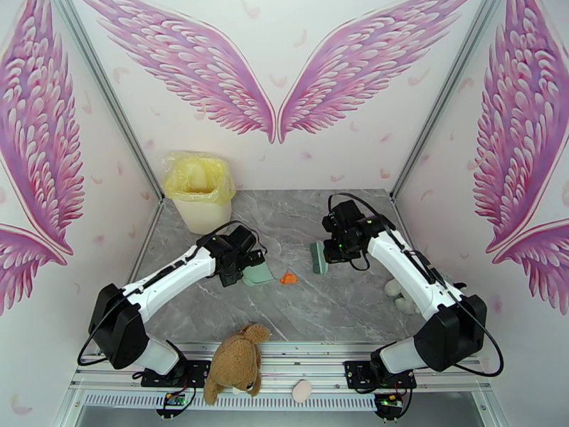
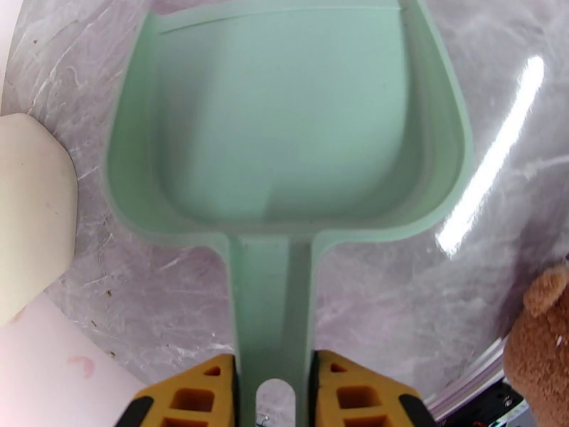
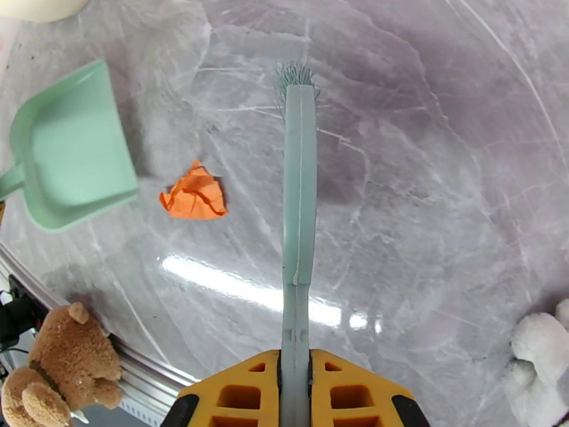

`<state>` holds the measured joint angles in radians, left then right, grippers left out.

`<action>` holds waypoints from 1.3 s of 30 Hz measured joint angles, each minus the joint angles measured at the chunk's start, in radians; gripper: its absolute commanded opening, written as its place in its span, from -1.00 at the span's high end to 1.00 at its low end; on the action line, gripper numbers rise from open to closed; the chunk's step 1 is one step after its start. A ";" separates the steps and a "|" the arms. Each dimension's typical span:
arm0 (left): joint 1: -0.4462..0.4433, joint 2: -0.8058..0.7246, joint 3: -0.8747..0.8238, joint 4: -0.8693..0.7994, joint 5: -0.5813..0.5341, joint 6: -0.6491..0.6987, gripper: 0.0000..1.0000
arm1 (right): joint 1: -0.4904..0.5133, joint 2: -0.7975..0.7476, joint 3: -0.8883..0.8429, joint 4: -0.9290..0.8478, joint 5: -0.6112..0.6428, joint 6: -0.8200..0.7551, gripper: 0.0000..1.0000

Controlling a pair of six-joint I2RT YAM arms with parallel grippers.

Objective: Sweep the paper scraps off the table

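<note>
One orange paper scrap point(image 1: 288, 277) point(image 3: 194, 196) lies on the grey marble table point(image 1: 341, 307), just right of the mint-green dustpan's point(image 1: 257, 273) point(image 3: 67, 147) open lip. My left gripper point(image 1: 235, 268) point(image 2: 274, 393) is shut on the dustpan's handle, and the pan point(image 2: 284, 122) rests flat and holds nothing. My right gripper point(image 1: 341, 243) point(image 3: 295, 393) is shut on the handle of a green brush point(image 1: 318, 257) point(image 3: 299, 179), which stands a short way right of the scrap, bristles toward the table.
A cream bin point(image 1: 200, 190) point(image 2: 28, 208) lined with a yellow bag stands at the back left. A brown plush toy point(image 1: 235, 364) point(image 3: 64, 357) lies on the front metal frame. A white plush point(image 1: 402, 297) point(image 3: 540, 350) sits by the right wall.
</note>
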<state>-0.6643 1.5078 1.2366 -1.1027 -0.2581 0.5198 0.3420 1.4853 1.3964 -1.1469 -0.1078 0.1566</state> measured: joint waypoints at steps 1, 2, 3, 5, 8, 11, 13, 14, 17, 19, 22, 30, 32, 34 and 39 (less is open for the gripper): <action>-0.004 -0.011 -0.005 -0.012 -0.001 0.004 1.00 | 0.000 0.004 0.011 -0.009 0.011 0.000 1.00; -0.006 -0.021 -0.010 -0.020 0.000 0.008 1.00 | 0.000 0.007 0.018 -0.017 0.021 0.000 1.00; -0.009 -0.034 -0.017 -0.029 0.000 0.017 1.00 | 0.000 0.010 0.025 -0.025 0.035 0.001 1.00; -0.017 -0.056 -0.028 -0.039 0.000 0.031 1.00 | 0.004 0.013 0.032 -0.037 0.056 0.004 1.00; -0.036 -0.076 -0.044 -0.042 0.003 0.057 1.00 | 0.025 0.018 0.032 -0.047 0.079 0.018 1.00; -0.045 -0.076 -0.063 -0.034 0.008 0.082 1.00 | 0.058 0.025 0.032 -0.047 0.083 0.039 1.00; -0.045 -0.072 -0.077 -0.023 0.024 0.094 1.00 | 0.082 0.034 0.032 -0.047 0.084 0.055 1.00; -0.045 -0.068 -0.080 -0.018 0.033 0.101 1.00 | 0.089 0.038 0.032 -0.047 0.084 0.061 1.00; -0.043 -0.042 -0.086 0.006 0.062 0.119 1.00 | 0.112 0.049 0.032 -0.047 0.083 0.077 1.00; -0.041 -0.023 -0.088 0.023 0.087 0.134 1.00 | 0.117 0.050 0.032 -0.047 0.081 0.084 1.00; -0.033 -0.007 -0.090 0.046 0.116 0.156 1.00 | 0.117 0.050 0.032 -0.047 0.076 0.088 1.00; 0.005 0.063 -0.091 0.118 0.169 0.195 1.00 | 0.122 0.060 0.031 -0.039 0.066 0.101 1.00; 0.010 0.075 -0.094 0.144 0.175 0.201 1.00 | 0.127 0.069 0.031 -0.032 0.066 0.106 1.00; 0.013 0.088 -0.099 0.171 0.181 0.203 1.00 | 0.138 0.082 0.031 -0.024 0.066 0.110 1.00; 0.016 0.114 -0.113 0.214 0.187 0.203 1.00 | 0.185 0.131 0.031 -0.008 0.067 0.114 1.00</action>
<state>-0.6487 1.6215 1.1240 -0.8890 -0.0711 0.7231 0.5266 1.6165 1.4277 -1.1545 -0.0406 0.2707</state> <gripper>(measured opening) 0.260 0.141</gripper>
